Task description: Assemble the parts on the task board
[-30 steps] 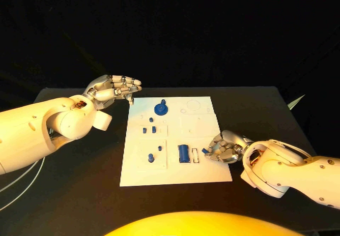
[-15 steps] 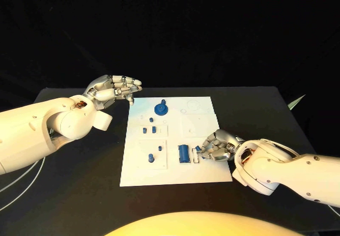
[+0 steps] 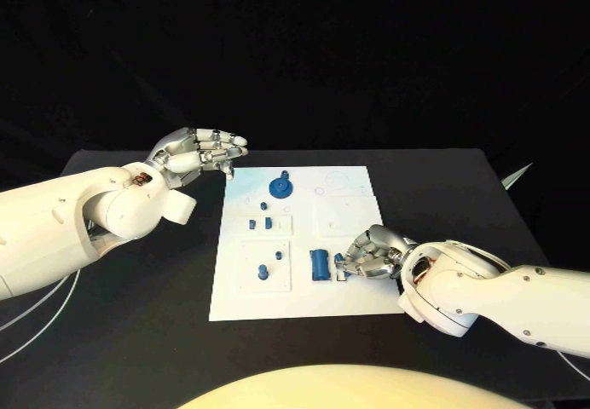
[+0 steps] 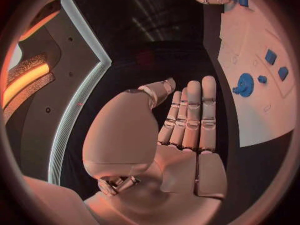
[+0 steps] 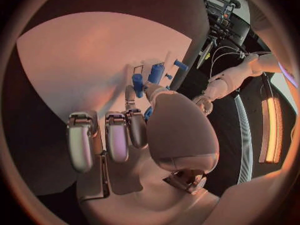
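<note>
The white task board (image 3: 350, 294) lies in the middle of the black table (image 3: 135, 332). The right hand (image 3: 373, 254) rests low over the board's near right part, fingers curled toward a blue cylindrical part (image 3: 320, 265) lying just to its left; whether the fingertips touch or hold it, I cannot tell. The left hand (image 3: 199, 151) hovers above the table off the board's far left corner, holding nothing, its fingers straight and side by side. A blue gear-shaped part (image 3: 281, 187) sits at the far end of the board, two small blue pieces (image 3: 259, 225) lie mid-board on the left, and another blue piece (image 3: 262, 273) lies nearer, left of the cylinder.
</note>
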